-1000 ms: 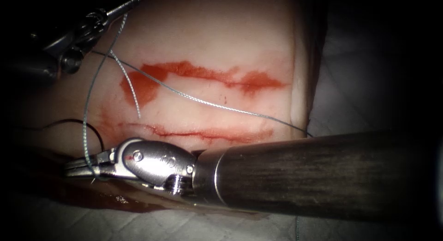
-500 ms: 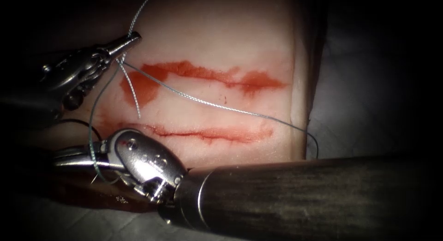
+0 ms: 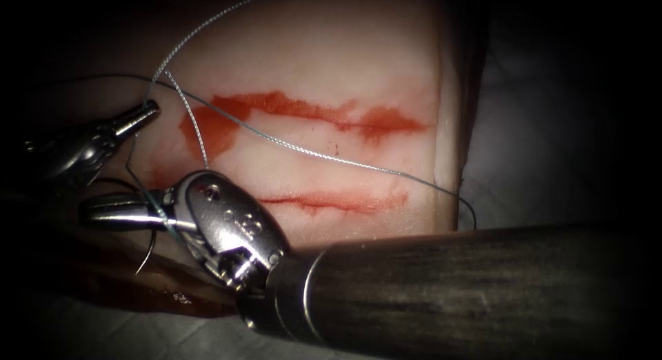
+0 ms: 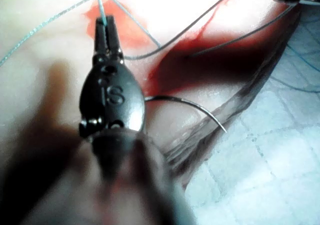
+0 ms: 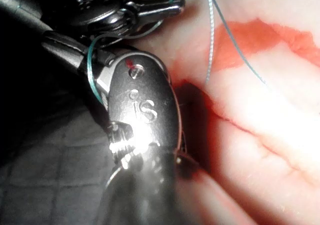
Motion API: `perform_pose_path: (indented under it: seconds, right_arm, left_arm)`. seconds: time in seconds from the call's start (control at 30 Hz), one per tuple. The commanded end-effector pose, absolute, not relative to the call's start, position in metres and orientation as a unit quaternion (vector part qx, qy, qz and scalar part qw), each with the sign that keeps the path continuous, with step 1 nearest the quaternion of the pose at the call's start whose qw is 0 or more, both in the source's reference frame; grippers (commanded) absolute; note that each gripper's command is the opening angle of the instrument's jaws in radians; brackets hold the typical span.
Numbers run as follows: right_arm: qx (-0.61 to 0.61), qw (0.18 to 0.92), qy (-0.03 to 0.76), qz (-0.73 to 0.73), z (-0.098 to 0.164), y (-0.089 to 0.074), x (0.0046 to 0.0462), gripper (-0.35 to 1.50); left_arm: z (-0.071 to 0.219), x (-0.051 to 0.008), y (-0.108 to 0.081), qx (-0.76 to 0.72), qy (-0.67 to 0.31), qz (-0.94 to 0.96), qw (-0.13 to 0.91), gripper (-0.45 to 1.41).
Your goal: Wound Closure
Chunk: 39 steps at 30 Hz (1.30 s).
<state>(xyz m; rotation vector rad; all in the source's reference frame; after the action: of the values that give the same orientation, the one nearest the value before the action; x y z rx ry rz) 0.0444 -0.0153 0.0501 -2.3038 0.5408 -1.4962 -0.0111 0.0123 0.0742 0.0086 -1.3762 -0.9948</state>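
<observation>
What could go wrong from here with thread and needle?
The thin grey-green thread, gripped by the left arm's tool, wraps the right arm's tool; it could snag at the wrist. The dark curved steel needle lies free at the edge of the pale tissue; slack thread might catch it.

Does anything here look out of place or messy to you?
The needle lies loose by the tissue's left edge, apparently in neither tool. The left tool grips the thread, which also loops around the right tool. Red fluid smears the tissue.
</observation>
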Motion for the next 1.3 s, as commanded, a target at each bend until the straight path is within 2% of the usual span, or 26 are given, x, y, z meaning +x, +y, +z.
perform_pose_path:
  seconds: [0.03, 0.27, 0.53, 0.77, 0.97, 1.3]
  right_arm:
    - [-0.807, 0.168, 0.181, -0.536, 0.0507, -0.0149, 0.0449, -0.35]
    - [-0.78, 0.17, 0.091, -0.595, 0.0508, -0.0142, 0.0444, -0.35]
    - [-0.777, 0.174, 0.068, -0.602, 0.0507, -0.0143, 0.0446, -0.35]
    - [-0.766, 0.202, -0.008, -0.61, 0.0505, -0.0143, 0.0451, -0.35]
    - [-0.767, 0.195, -0.021, -0.612, 0.0511, -0.0138, 0.0449, -0.35]
    - [-0.765, 0.199, -0.027, -0.612, 0.0513, -0.0137, 0.045, 0.19]
  left_arm:
    - [0.0745, -0.0115, 0.0117, 0.002, -0.608, -0.439, 0.662, -0.45]
    - [0.072, -0.011, 0.0085, -0.005, -0.603, -0.441, 0.665, -0.45]
    - [0.071, -0.0112, 0.0067, -0.005, -0.604, -0.439, 0.665, -0.45]
    - [0.071, -0.0114, 0.0065, -0.003, -0.605, -0.437, 0.665, -0.45]
    - [0.0707, -0.0117, 0.0058, -0.008, -0.602, -0.428, 0.674, -0.45]
    - [0.0706, -0.0122, 0.0054, -0.01, -0.6, -0.424, 0.679, -0.45]
